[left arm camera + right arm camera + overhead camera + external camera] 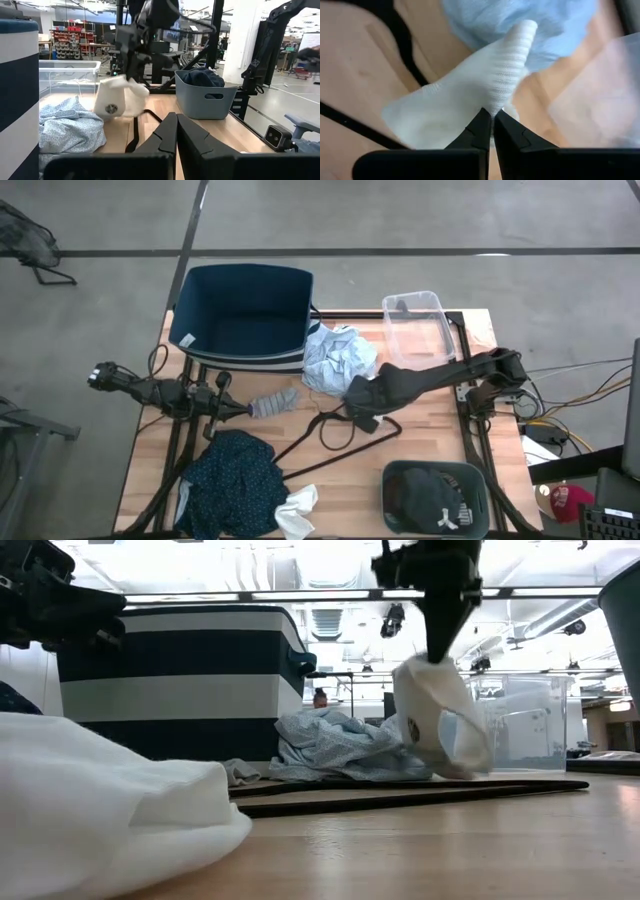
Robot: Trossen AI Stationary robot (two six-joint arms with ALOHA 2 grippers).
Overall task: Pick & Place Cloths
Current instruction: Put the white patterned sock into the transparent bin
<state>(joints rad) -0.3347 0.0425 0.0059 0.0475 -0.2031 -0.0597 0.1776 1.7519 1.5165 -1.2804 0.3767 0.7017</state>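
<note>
Wooden slats form the table (420, 440), on which garments are scattered between a striped navy bin (245, 310), a clear plastic tub (420, 325) and a small grey basket (435, 495) already holding a black garment (430, 498). A white sock (470, 105) is pinched between the pressed-together fingers of the right gripper (490, 117) and is seen lifted off the surface, hanging just beside the crumpled pale blue shirt (340, 355) near the table's middle. The pick is judged to be done and the carry to be in hand.

The left gripper (175, 125) is held closed on nothing, high over the table near a grey sock (272, 402). A dark teal dotted garment (230, 485) and a white cloth (298, 510) are left lying at the near edge, with a thin black hanger (340, 440) between them and the shirt.

Next, the sock should be raised clear of the shirt and hanger, swung over a container and released; which container is meant cannot be told. Much sorting is judged to remain.
</note>
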